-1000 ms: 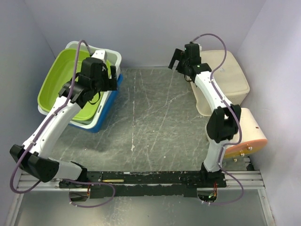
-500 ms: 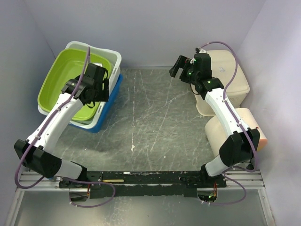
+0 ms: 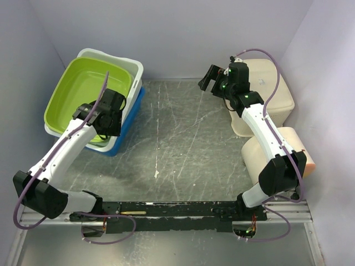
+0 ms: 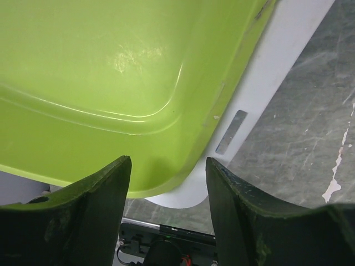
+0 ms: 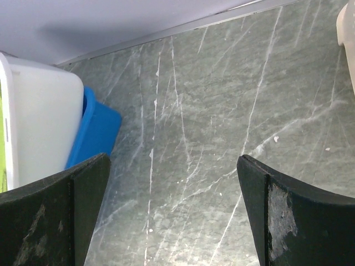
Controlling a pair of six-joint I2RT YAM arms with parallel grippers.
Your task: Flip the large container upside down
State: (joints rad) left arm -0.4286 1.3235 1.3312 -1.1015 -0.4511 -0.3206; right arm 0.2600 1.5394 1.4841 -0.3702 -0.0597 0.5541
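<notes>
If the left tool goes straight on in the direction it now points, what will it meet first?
Most likely the green tub: its corner rim lies right ahead of the open left tool, with the white tub under it. How far off it is, the wrist view does not show.

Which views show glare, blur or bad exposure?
Left wrist: faint glare patch on green tub, focus fine; end effector fingers underexposed. Right wrist: table sharp, fingers dark. Top: even light, soft shadows, no blur.
</notes>
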